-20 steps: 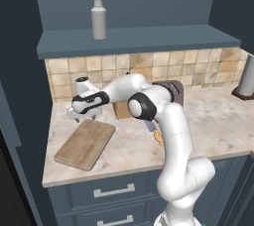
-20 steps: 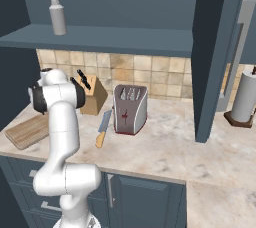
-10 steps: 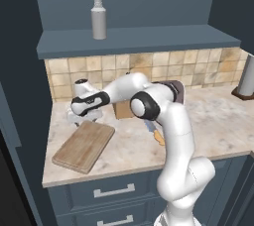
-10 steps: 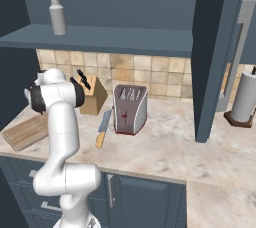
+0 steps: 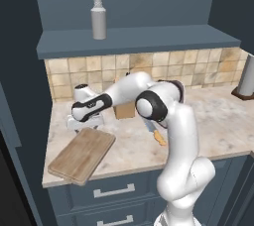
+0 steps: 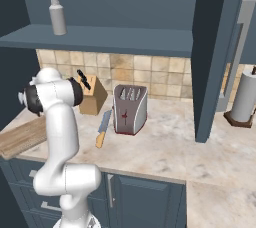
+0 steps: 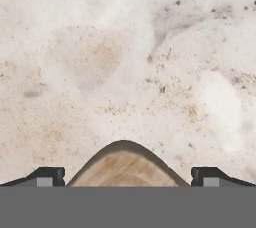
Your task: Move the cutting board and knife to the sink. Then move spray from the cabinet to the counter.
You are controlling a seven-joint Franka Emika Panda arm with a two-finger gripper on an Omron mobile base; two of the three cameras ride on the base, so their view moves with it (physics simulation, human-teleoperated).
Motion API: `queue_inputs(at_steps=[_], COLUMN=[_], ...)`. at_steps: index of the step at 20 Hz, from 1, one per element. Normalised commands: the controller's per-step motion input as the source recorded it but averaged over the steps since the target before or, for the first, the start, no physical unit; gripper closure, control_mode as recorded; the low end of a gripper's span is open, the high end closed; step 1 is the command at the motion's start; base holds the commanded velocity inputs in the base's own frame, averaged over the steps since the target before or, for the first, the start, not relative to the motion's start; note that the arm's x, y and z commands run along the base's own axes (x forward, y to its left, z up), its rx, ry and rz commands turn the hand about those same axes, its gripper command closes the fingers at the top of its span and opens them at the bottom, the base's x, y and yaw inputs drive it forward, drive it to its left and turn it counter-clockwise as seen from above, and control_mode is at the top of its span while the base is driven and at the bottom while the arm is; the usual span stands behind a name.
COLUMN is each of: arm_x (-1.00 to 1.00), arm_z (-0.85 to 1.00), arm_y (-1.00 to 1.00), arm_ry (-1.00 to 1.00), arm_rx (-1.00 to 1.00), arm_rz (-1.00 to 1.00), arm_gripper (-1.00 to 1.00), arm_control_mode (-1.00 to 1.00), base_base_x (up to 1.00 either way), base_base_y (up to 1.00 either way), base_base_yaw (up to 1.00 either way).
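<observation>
The cutting board (image 5: 82,154) lies flat on the table (image 5: 208,121) at its left front, one end overhanging the front edge, with a rounded corner toward the hand (image 5: 85,122). In the hand view that corner (image 7: 122,166) sits between the two fingertips (image 7: 47,176), which stand wide apart and hold nothing; the hand is down at the board's far corner, pushing the board toward the front edge. The board looks like a stiff, solid wooden slab, much larger than the knife (image 6: 103,127), so it probably will not flex but may be fairly heavy and will tend to swing or droop if pinched at one corner. Its flat face offers nothing to grip, so the hold likely has to be across the thin edge, closing over the thickness near that corner or along the side. The smooth wood could slip, so a deep bite seems wise.
</observation>
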Motion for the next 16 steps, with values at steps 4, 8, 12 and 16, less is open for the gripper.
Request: queue_inputs(at_steps=[4, 8, 12, 16], arm_x=[-0.74, -0.6, -0.18, 0.71], arm_z=[-0.15, -0.12, -0.01, 0.0], arm_y=[-0.01, 0.0, 0.0, 0.04], arm_ry=[0.0, 0.0, 0.0, 0.0], arm_rx=[0.02, 0.01, 0.0, 0.0], arm_rz=[-0.01, 0.0, 0.0, -0.06], arm_gripper=[-1.0, -1.0, -1.0, -1.0], arm_control_mode=[-1.0, -1.0, -1.0, -1.0], base_base_x=[0.0, 0.0, 0.0, 0.0], base_base_y=[0.0, 0.0, 0.0, 0.0], base_base_yaw=[0.0, 0.0, 0.0, 0.0])
